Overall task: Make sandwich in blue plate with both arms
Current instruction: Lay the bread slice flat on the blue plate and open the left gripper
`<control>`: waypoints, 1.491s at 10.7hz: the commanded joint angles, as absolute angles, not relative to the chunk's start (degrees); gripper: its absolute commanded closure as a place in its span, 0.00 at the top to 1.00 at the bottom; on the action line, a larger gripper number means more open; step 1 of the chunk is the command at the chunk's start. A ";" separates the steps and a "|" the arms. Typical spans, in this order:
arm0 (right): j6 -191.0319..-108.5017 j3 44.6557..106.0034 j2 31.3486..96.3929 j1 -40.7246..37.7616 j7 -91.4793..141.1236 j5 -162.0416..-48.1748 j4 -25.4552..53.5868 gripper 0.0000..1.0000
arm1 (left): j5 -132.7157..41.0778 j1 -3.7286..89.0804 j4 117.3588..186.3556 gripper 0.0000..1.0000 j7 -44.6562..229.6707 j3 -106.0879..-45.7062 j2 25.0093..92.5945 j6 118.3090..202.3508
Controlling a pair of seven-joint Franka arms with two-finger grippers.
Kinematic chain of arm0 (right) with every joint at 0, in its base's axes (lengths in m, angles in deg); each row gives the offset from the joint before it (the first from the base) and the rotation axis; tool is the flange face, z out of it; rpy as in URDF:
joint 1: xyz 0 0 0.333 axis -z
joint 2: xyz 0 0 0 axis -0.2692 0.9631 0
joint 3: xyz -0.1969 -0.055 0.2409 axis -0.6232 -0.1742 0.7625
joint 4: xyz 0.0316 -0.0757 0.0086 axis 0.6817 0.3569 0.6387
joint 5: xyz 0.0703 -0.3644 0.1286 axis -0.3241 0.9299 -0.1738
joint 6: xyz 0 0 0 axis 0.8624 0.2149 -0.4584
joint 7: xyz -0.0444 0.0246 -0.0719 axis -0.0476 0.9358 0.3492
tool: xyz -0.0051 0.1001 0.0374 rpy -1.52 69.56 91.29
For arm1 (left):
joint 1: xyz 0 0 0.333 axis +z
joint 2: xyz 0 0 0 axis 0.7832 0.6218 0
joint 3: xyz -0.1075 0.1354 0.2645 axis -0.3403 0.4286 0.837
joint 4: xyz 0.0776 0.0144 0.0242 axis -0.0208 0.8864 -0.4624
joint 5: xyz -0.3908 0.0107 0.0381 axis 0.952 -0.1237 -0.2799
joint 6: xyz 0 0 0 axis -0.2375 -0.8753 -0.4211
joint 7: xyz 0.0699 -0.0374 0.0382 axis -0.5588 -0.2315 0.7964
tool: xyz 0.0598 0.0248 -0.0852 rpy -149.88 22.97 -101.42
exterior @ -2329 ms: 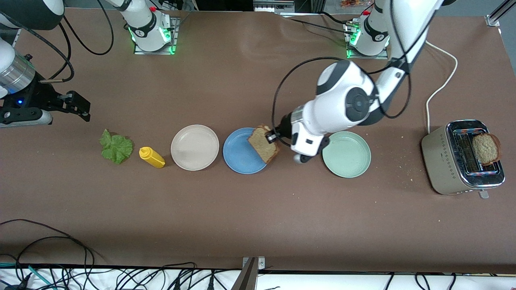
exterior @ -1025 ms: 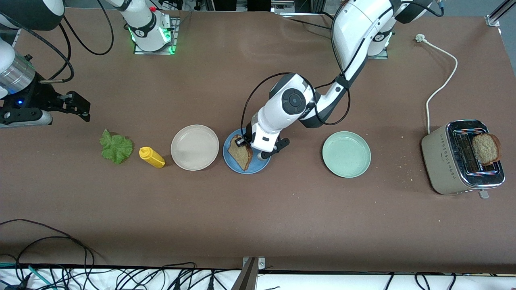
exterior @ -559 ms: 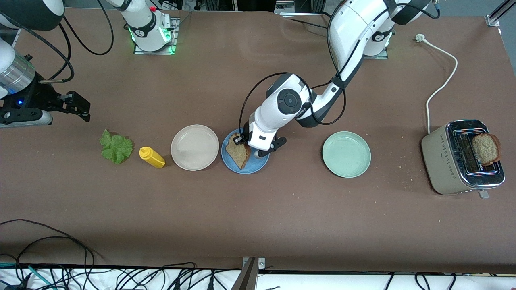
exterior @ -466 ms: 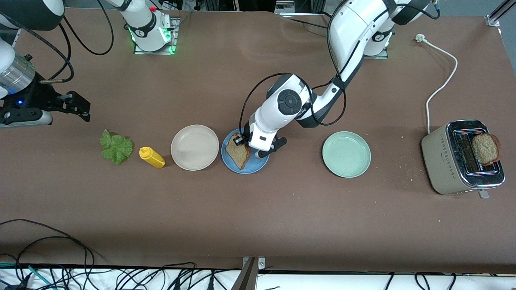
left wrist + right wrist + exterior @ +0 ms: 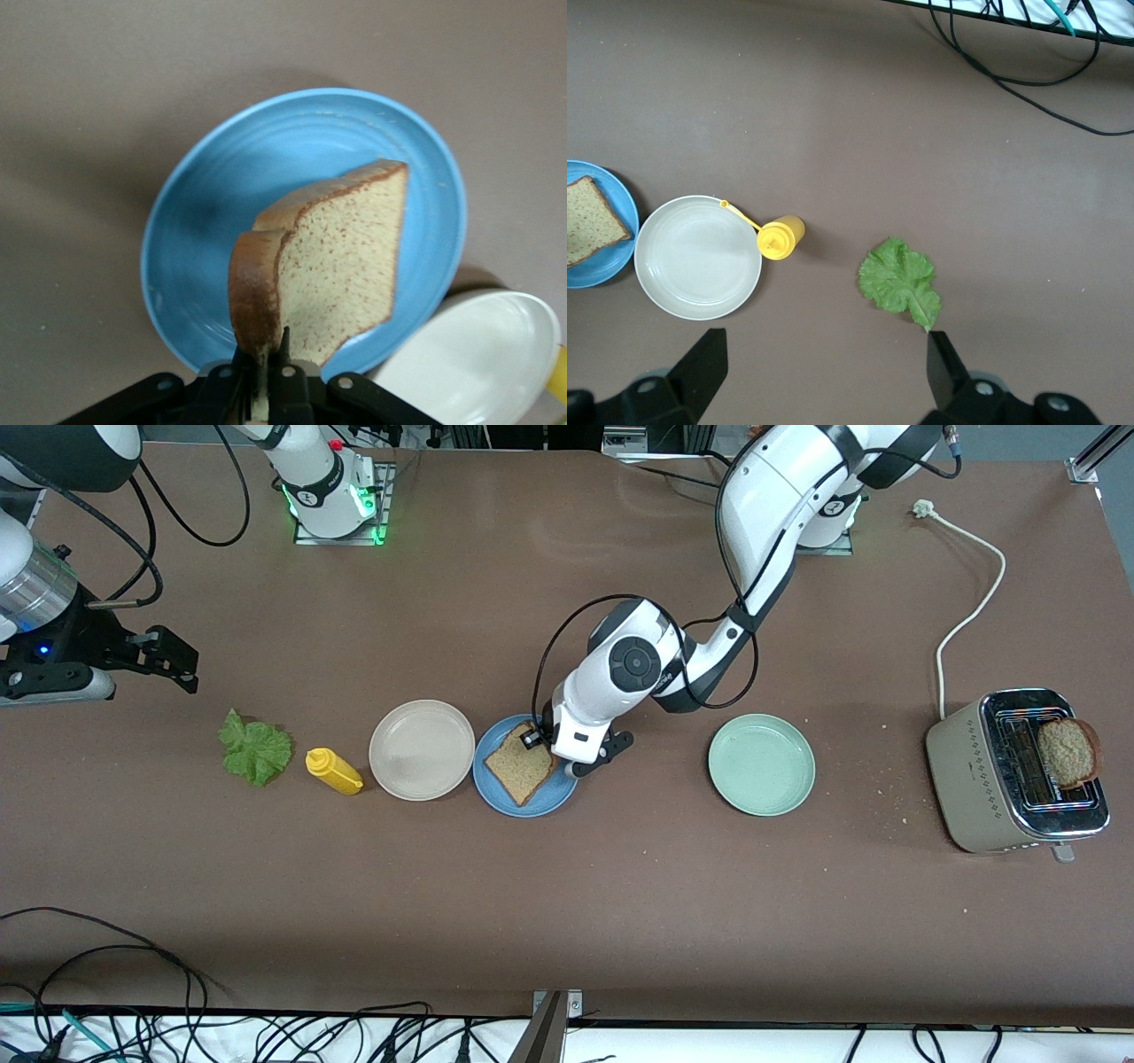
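Note:
The blue plate [image 5: 493, 779] sits mid-table between a beige plate and a mint-green one. My left gripper [image 5: 534, 737] is shut on the crust edge of a brown bread slice [image 5: 518, 766], which slopes down onto the plate. The left wrist view shows the slice [image 5: 341, 257] over the blue plate [image 5: 221, 204], pinched in the left gripper [image 5: 263, 367]. A second slice [image 5: 1069, 751] stands in the toaster. The lettuce leaf [image 5: 255, 748] lies toward the right arm's end. The right gripper [image 5: 824, 345] waits open above the table near the lettuce [image 5: 899, 282].
A yellow squeeze bottle [image 5: 332, 771] lies between the lettuce and the beige plate [image 5: 422, 749], which touches the blue plate. The mint-green plate [image 5: 761, 763] and the toaster [image 5: 974, 779] with its white cord are toward the left arm's end. Cables hang along the front edge.
The left gripper has brought the slice over the blue plate and lowered it flatter. The blue plate has slid a little toward the beige plate. The right arm has not moved.

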State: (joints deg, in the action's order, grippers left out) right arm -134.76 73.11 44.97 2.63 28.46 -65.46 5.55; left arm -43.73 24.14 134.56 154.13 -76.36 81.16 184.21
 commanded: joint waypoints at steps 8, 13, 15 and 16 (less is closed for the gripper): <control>-134.78 73.13 45.85 2.70 29.06 -65.63 3.99 1.00 | -45.49 23.86 133.36 1.00 155.14 -75.85 82.49 181.60; -134.78 73.13 45.94 2.78 28.98 -65.63 3.99 1.00 | -45.49 27.19 132.56 1.00 154.96 -76.03 76.45 169.94; -135.48 73.13 45.94 2.78 28.98 -65.54 3.99 1.00 | -45.67 31.92 132.74 1.00 154.44 -75.94 71.00 163.35; -135.57 73.13 45.94 2.78 28.98 -65.62 3.99 1.00 | -46.89 33.95 132.74 1.00 153.83 -75.94 68.28 159.83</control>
